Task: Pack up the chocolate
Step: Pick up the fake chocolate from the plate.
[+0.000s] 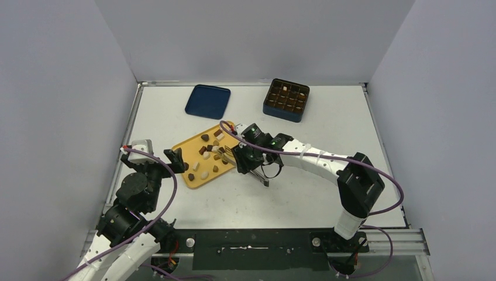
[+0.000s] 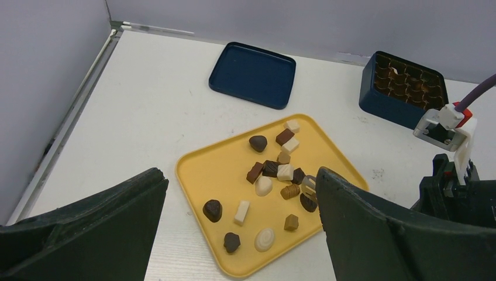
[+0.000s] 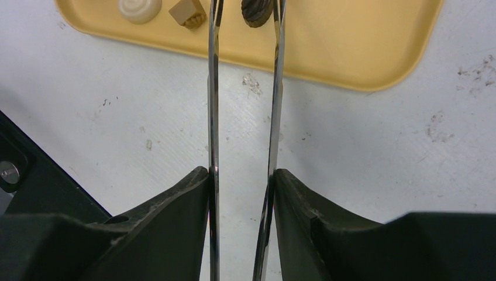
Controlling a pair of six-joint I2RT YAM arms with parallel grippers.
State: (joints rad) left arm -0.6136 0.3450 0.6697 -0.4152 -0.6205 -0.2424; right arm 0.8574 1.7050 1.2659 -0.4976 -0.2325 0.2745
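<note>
Several small dark brown, caramel and white chocolates (image 1: 206, 156) lie on a yellow tray (image 1: 199, 175); they also show in the left wrist view (image 2: 275, 170). My right gripper (image 1: 248, 161) is shut on metal tongs (image 3: 213, 117), whose blades reach over the tray's near edge (image 3: 351, 47). A dark ridged chocolate (image 3: 255, 12) sits between the blades; the tips are out of frame. The tong tip (image 2: 309, 186) shows beside the pile. My left gripper (image 1: 175, 159) is open and empty above the tray's left side (image 2: 240, 175).
A dark blue gridded box (image 1: 286, 99) stands at the back right, some cells holding pieces. Its flat blue lid (image 1: 207, 100) lies at the back, left of the box. Grey walls enclose the table on three sides.
</note>
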